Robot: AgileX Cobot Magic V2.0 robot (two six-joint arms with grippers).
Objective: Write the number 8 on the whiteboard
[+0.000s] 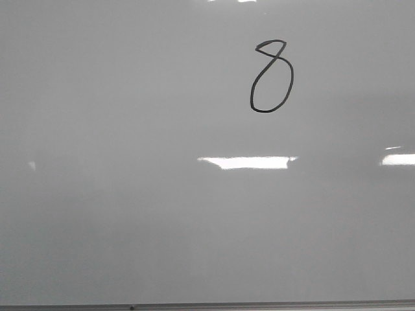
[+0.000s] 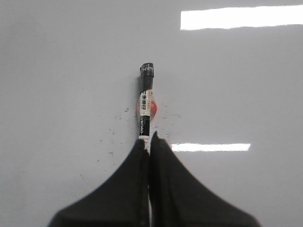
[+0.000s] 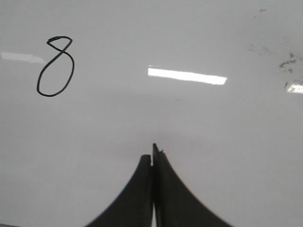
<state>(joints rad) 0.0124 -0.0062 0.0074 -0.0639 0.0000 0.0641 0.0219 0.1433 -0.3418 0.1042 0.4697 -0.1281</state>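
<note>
Sideways, left jaws shut just short of marker (image 2: 145, 111).

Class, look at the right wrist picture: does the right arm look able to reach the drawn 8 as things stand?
Probably yes. Bare whiteboard lies between the right gripper and the number 8, with nothing in the way. The gripper is shut and empty, though; the marker is just beyond the left gripper.

Setting appears to be an indoor lab or office workspace. A glossy whiteboard (image 1: 130, 214) fills every view; long rectangular ceiling-light reflections (image 1: 246, 162) lie on the whiteboard, just below the drawn number 8 (image 1: 271, 76).
</note>
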